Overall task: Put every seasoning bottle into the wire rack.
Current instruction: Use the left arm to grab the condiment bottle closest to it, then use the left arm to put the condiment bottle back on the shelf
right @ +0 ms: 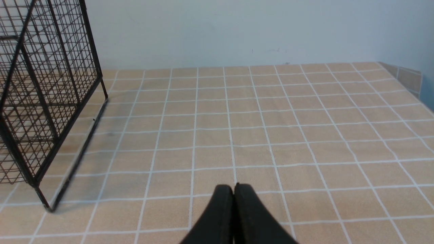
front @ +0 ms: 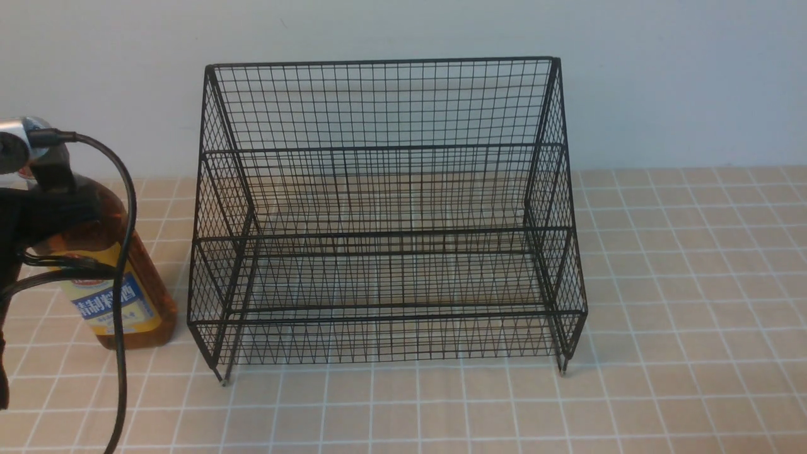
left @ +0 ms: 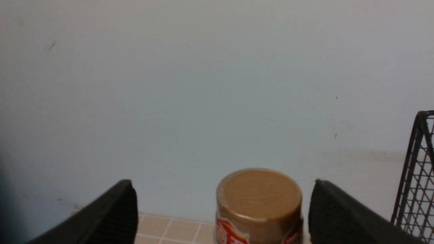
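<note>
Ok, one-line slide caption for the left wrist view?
Left gripper's open jaws on either side of the bottle's gold cap, wire rack at the edge.

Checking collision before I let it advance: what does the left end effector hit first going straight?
Likely the bottle's gold cap, which shows between the open fingertips of the left end effector; depth is unclear, so it might pass around it.
</note>
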